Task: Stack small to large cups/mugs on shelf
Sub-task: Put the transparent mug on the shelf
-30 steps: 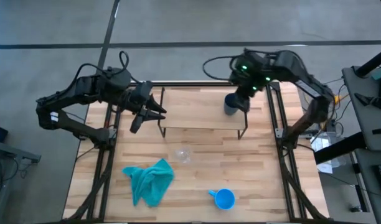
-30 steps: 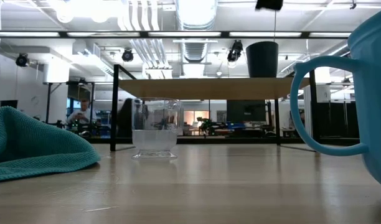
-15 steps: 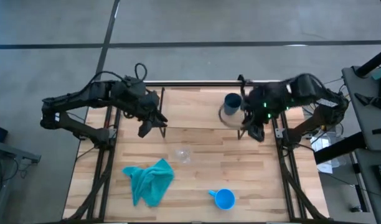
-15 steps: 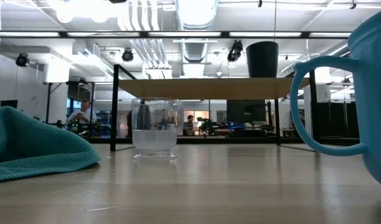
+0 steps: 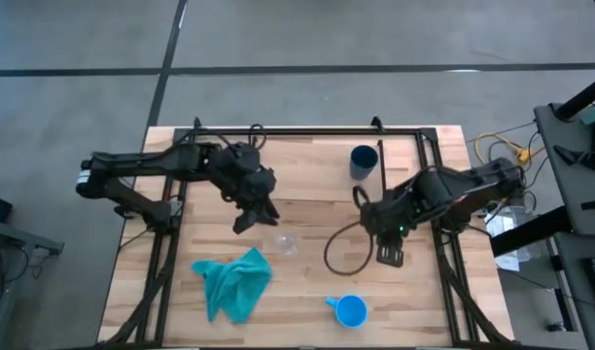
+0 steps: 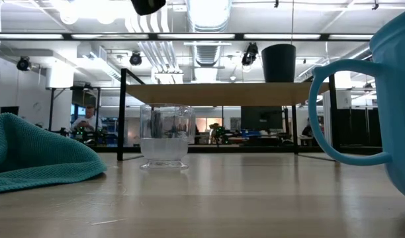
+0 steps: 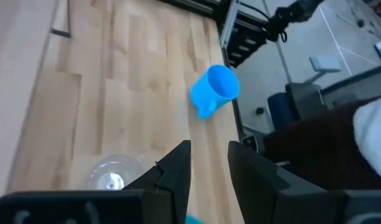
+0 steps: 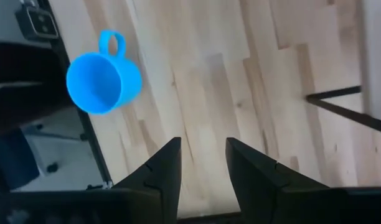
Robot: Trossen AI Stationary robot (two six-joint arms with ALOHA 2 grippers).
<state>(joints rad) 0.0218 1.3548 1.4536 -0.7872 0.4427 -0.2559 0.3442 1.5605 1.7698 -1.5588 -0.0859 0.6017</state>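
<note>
Two cups waited — you had the left gripper (image 5: 247, 220), fingers parted and empty, at ten o'clock above the clear cup (image 5: 286, 241); descend squarely, while the right gripper (image 5: 388, 255), likewise parted and empty, hung twelve o'clock of the blue mug (image 5: 350, 310).

Both arms are matte black and built of chunky jointed segments, the left arm (image 5: 161, 167) wearing a small white label near its outer end and the right arm (image 5: 453, 194) showing tiny green indicator lights close to its wrist. Thin black cables run along each of them, one hanging off the right arm in a wide loop. Each wrist ends in two flat, dark, squared-off fingers (image 7: 178, 171) of plain black plastic, the same on the right (image 8: 165, 168).
</note>
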